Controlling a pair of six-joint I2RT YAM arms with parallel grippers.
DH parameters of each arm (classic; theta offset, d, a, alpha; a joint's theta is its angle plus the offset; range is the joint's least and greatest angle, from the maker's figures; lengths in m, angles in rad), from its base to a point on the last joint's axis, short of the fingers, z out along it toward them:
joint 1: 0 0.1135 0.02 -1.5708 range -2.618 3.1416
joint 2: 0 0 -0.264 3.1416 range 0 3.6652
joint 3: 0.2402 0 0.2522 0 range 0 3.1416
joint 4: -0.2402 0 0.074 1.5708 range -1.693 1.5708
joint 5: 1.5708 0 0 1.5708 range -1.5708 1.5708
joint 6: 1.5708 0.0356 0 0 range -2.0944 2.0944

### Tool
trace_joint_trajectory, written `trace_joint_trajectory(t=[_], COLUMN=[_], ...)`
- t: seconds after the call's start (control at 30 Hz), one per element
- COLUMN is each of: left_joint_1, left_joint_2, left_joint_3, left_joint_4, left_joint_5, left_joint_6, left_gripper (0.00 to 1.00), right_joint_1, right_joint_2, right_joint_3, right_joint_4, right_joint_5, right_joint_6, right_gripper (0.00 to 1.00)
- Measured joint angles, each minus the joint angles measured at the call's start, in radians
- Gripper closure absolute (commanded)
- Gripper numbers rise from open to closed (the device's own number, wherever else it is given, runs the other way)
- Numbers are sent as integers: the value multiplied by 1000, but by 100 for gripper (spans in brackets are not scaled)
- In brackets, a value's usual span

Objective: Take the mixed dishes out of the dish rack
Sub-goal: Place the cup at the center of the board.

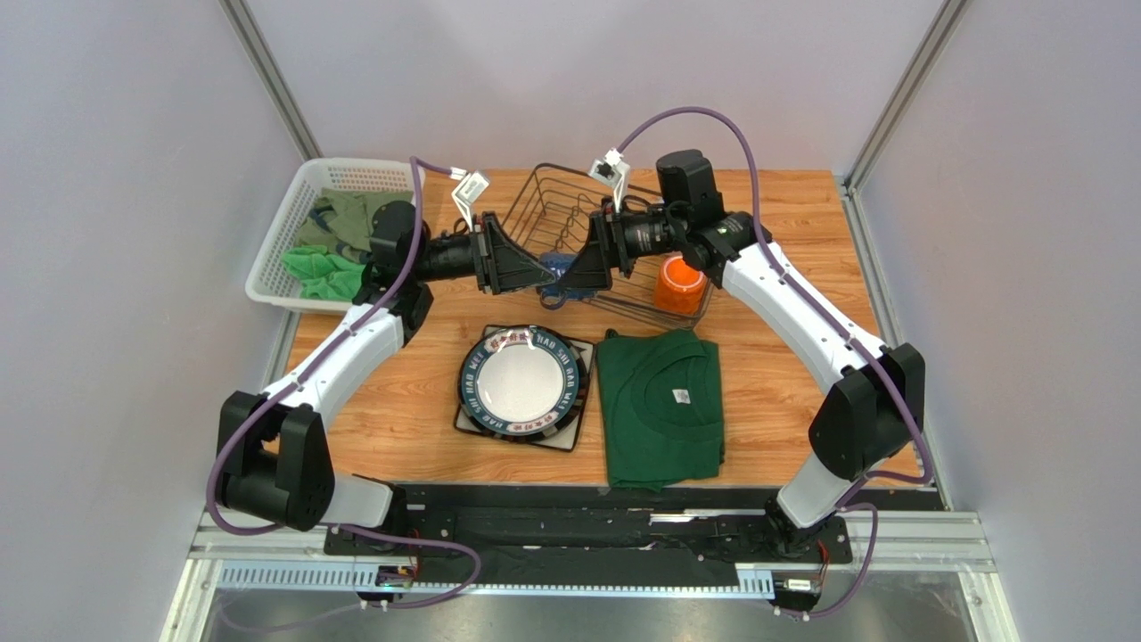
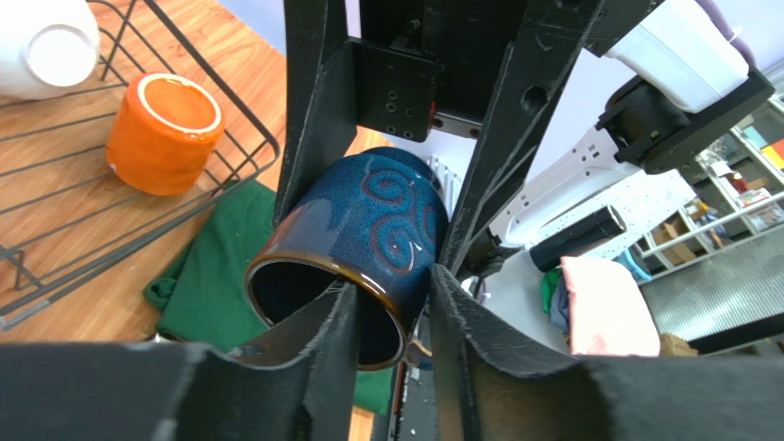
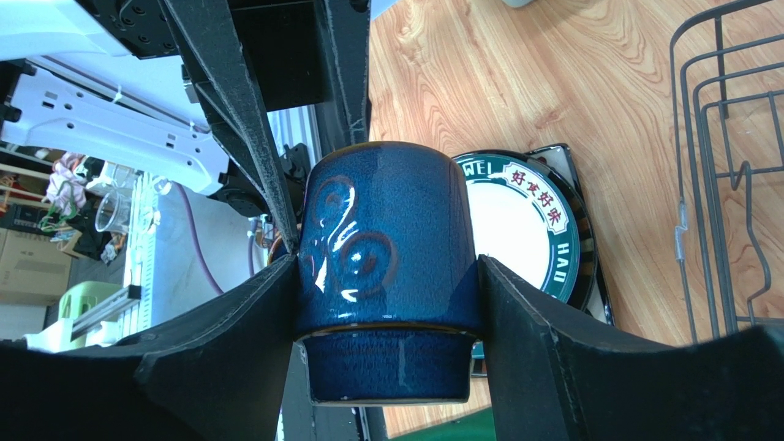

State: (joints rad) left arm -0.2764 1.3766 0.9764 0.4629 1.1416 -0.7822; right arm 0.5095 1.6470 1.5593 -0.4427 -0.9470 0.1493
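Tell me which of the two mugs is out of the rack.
The dark blue mug, clamped in mid-air between the right gripper's fingers. The orange mug sits in the dish rack, untouched.

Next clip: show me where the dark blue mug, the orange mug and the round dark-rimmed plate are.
dark blue mug (image 3: 386,239): right wrist view, on its swirl-patterned side wall.
orange mug (image 2: 152,156): left wrist view, on its outer side wall.
round dark-rimmed plate (image 1: 522,381): top external view, on its white centre.
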Motion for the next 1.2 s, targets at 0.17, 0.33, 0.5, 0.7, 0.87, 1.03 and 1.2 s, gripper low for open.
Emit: trace_joint_trajectory(t=[0.17, 0.33, 0.5, 0.7, 0.87, 1.03, 1.2], left_joint_1=[-5, -7, -8, -18, -5, 56, 147], left_joint_2=[0, 0, 0, -17, -26, -41, -60], left_joint_3=[-9, -10, -11, -14, -14, -13, 52], left_joint_4=[29, 47, 53, -35, -93, -184, -476], left_joint_5=[3, 31, 54, 51, 62, 80, 31], left_joint_6=[-27, -51, -50, 40, 84, 136, 344], left_gripper=[82, 100, 100, 100, 100, 100, 100], right_joint_1=[3, 7, 10, 16, 20, 20, 21], right_joint_2=[-1, -2, -6, -39, -64, -96, -126], right_joint_3=[-7, -8, -12, -56, -78, -105, -119], right_joint_4=[-2, -2, -10, -18, -21, -20, -32], right_joint_5=[8, -9, -19, 16, 34, 56, 64], right_joint_6=[-16, -50, -77, -94, -109, -129, -141], right_gripper=[58, 45, 26, 15, 9, 7, 6])
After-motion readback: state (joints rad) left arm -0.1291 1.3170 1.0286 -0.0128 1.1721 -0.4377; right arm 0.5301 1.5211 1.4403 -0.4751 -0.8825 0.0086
